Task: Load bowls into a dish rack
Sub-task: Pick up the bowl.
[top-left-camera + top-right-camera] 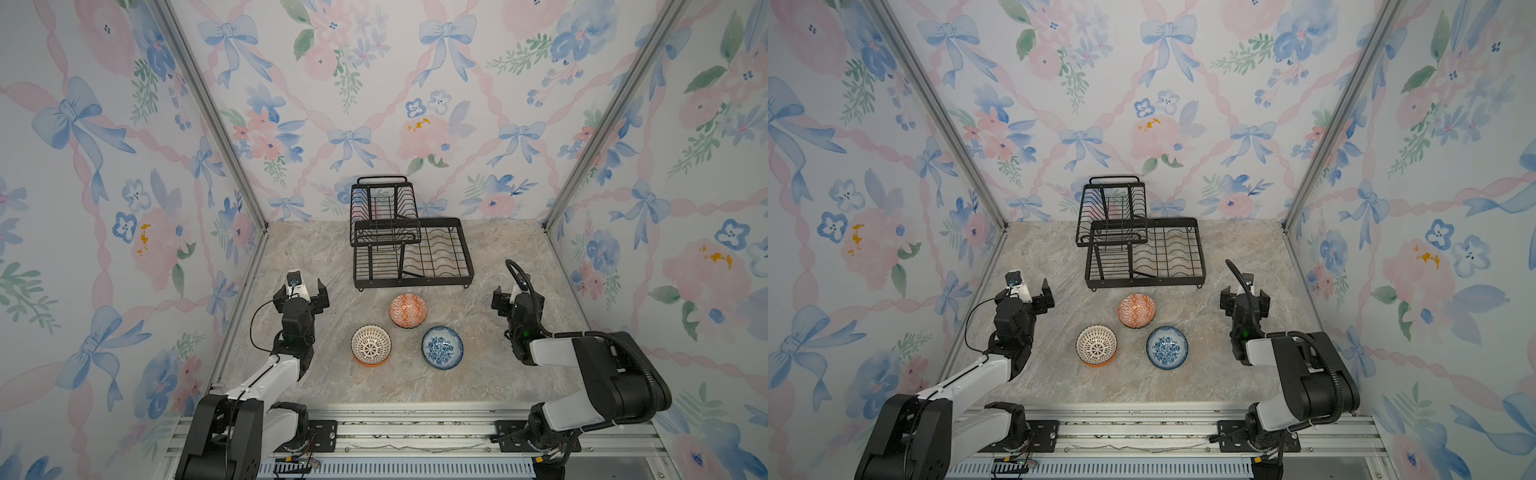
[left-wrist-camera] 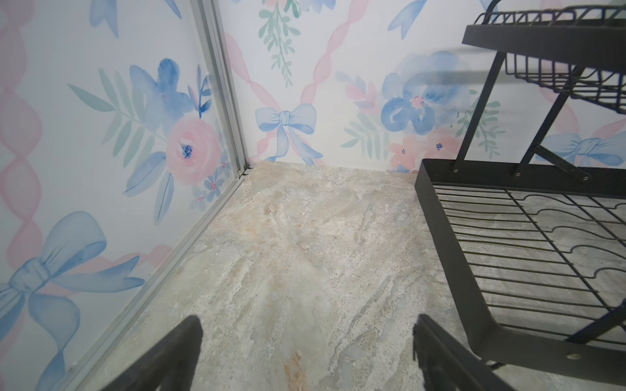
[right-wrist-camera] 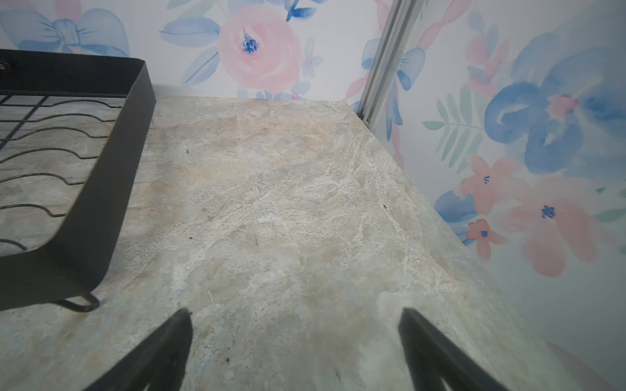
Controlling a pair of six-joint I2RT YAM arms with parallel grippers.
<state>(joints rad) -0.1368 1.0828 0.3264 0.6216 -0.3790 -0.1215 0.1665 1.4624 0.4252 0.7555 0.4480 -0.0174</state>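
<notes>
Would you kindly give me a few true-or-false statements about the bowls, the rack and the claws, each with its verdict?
1. The dish rack holds no bowl. True.
2. The blue floral bowl lies upside down. False: it sits upright, opening upward.
3. The left claw grips the lattice bowl. False: it is open, empty and apart from that bowl.
4. The orange geometric bowl is the bowl nearest the rack. True.
5. The right claw is open over bare table. True.

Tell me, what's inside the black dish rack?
Nothing: the dish rack holds only bare wires, marble tabletop showing through. The raised basket partly covers the tray beneath it.
</notes>
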